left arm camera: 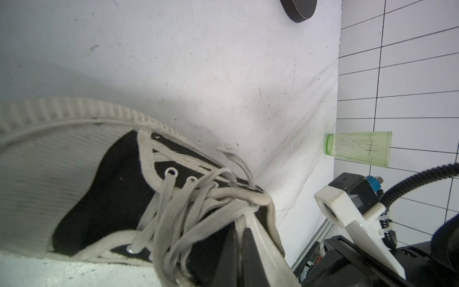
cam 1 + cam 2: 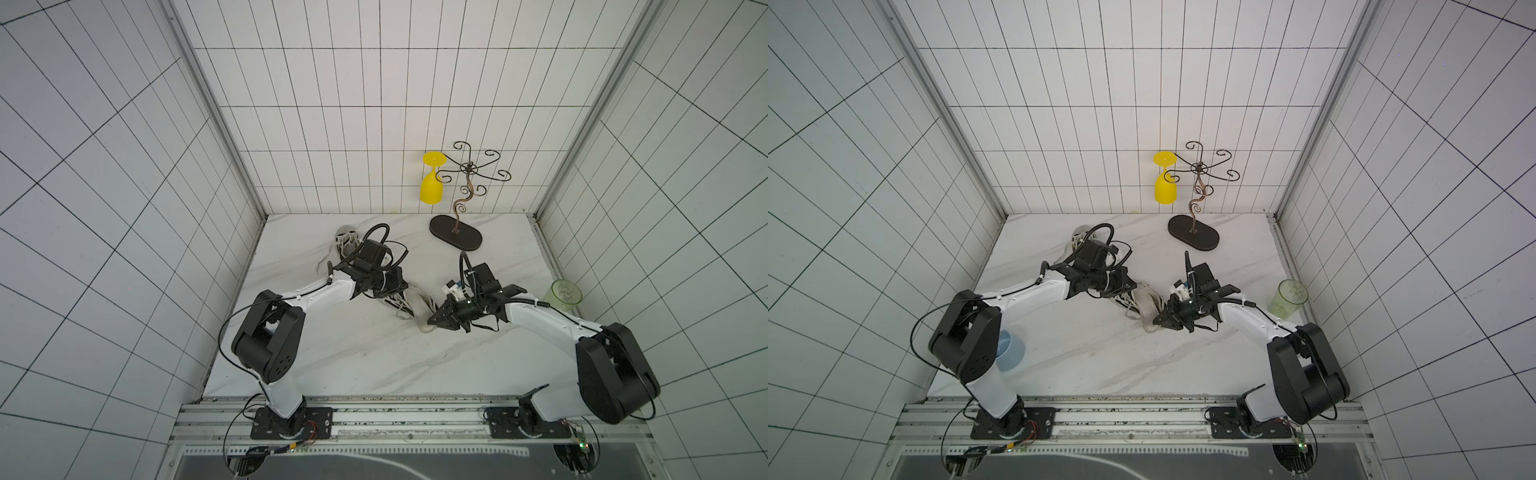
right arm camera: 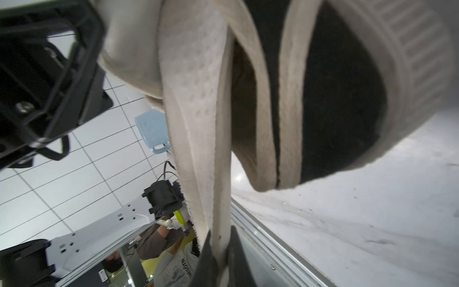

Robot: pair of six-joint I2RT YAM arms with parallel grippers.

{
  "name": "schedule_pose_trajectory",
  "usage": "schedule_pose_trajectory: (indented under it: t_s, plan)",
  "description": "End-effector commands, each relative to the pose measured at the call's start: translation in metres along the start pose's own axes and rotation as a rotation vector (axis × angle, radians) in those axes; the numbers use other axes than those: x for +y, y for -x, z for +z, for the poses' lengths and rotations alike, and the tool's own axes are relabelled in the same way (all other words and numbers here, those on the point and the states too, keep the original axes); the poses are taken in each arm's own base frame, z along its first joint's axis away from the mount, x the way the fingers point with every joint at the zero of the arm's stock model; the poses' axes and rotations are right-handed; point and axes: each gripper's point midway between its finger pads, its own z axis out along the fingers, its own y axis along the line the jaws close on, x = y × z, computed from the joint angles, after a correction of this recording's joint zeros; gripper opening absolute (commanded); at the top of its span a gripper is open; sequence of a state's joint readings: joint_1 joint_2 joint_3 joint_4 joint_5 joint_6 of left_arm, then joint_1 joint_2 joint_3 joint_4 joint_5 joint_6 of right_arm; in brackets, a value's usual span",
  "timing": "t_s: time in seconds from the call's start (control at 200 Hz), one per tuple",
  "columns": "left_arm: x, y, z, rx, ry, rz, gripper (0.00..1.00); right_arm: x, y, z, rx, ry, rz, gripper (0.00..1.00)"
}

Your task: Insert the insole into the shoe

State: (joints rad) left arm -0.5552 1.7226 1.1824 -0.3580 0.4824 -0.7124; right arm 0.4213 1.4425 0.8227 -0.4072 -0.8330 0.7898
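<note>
Where the two arms meet over the marble-veined table (image 2: 353, 357), a shoe (image 1: 99, 198) lies on its side: black canvas, a cream toe cap, a ribbed rubber sole rim, metal eyelets and loose flat laces (image 1: 173, 206). The insole (image 3: 193, 99) is a long, pale strip, dimpled with small perforations. It runs from the shoe's opening out to the right gripper (image 3: 221, 238), with its front part inside the collar and its rear part outside.

The right gripper's jaws are clenched on the insole's free end, with the strip pinched between the black fingers (image 3: 206, 261). The left gripper (image 1: 239, 233) is likewise clamped tight, on a cream fabric edge at the shoe's opening.

A translucent green tumbler (image 2: 564, 295) stands upright by the right wall; I cannot tell what it holds. In a top view a pale blue cup (image 2: 1011, 349) shows behind the left arm's elbow. A yellow goblet (image 2: 431, 183) hangs upside down from a curled wire rack (image 2: 469, 170) on an oval dark base. A second shoe (image 2: 347, 241) lies near the back wall.
</note>
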Motion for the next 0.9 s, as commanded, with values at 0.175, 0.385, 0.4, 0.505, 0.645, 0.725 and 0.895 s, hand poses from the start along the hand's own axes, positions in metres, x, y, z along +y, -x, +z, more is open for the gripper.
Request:
schedule_pose_trajectory:
  t_s: [0.175, 0.385, 0.4, 0.505, 0.645, 0.725, 0.895]
  plan:
    - [-0.033, -0.017, 0.000, 0.136, -0.030, 0.288, 0.00, 0.019, 0.058, -0.053, -0.180, -0.342, -0.312, 0.09]
    - [-0.029, -0.017, 0.011, 0.151, 0.026, 0.359, 0.00, 0.027, 0.067, -0.060, -0.163, -0.397, -0.367, 0.09]
    - [-0.029, -0.016, 0.011, 0.149, 0.027, 0.360, 0.00, 0.024, 0.066, -0.060, -0.156, -0.408, -0.372, 0.09]
    - [-0.024, -0.009, 0.011, 0.126, 0.051, 0.352, 0.00, -0.006, 0.059, -0.061, -0.072, -0.542, -0.384, 0.09]
    - [-0.015, -0.001, 0.014, 0.107, 0.081, 0.332, 0.00, -0.026, 0.044, -0.068, -0.001, -0.622, -0.416, 0.09]
    - [-0.015, 0.001, 0.015, 0.102, 0.082, 0.344, 0.00, -0.032, 0.033, -0.066, 0.036, -0.612, -0.410, 0.09]
    - [-0.035, -0.012, 0.020, 0.146, 0.019, 0.458, 0.00, -0.038, 0.041, -0.078, -0.022, -0.694, -0.405, 0.11]
